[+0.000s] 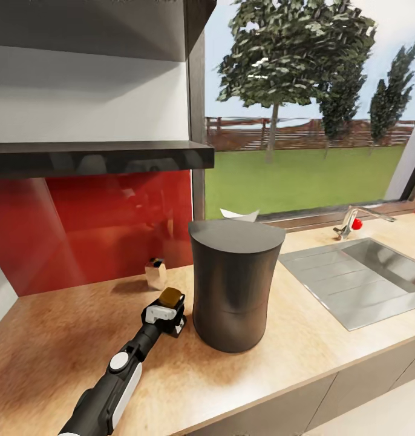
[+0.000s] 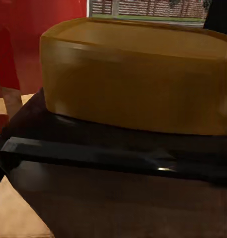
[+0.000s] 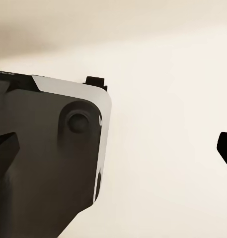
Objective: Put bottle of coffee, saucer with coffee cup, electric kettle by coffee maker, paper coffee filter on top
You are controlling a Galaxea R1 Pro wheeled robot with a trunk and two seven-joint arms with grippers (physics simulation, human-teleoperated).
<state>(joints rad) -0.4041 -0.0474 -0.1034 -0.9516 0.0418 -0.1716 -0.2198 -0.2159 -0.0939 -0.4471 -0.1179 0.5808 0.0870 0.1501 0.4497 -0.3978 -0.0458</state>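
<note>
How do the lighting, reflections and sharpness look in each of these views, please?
Head view: even daylight, the red backsplash glossy with pale reflected streaks, and a soft shadow beside the coffee maker on the kitchen countertop. Left wrist view: the bottle of coffee looms very close and soft-edged, with one small glint. Right wrist view: pale on the right, with a large, dark, clearly outlined robot part filling much of the left.

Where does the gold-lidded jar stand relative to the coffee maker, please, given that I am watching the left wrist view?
Observer: The bottle of coffee is just left of the coffee maker, on or low over the kitchen countertop.
Operator: Thanks. Is the left end effector on it?
Observer: The left end effector is at the bottle, below its lid; I cannot tell whether it grips.
Operator: Is the coffee maker's top free?
Observer: Yes, it is bare; what looks like the paper coffee filter peeks out behind it.
</note>
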